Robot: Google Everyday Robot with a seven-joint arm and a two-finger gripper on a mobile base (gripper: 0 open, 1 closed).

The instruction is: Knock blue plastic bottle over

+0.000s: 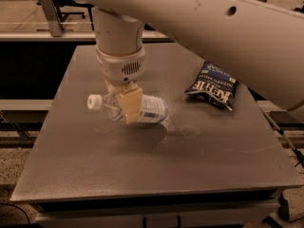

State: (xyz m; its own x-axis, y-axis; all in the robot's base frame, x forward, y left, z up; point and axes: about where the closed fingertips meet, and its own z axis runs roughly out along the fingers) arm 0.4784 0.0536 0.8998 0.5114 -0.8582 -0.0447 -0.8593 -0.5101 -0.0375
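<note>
Centrally, the gripper (pixel 128 106) is seen low over the table (pixel 142 170), set across the blue plastic bottle (pixel 153 109); whether it is clenched cannot be told. The bottle is tipped near-horizontal at mid-table, its long axis left-right and its cap (pixel 94 101) leftward. A gentle, straight-up withdrawal is advised, so the bottle is not dragged.

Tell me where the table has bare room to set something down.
The whole front strip of the table is bare, from the blue plastic bottle to the near edge. The gap between the bottle and the crisp bag is also free. Crowded: left of centre, where the gripper sits over the lying bottle.
</note>
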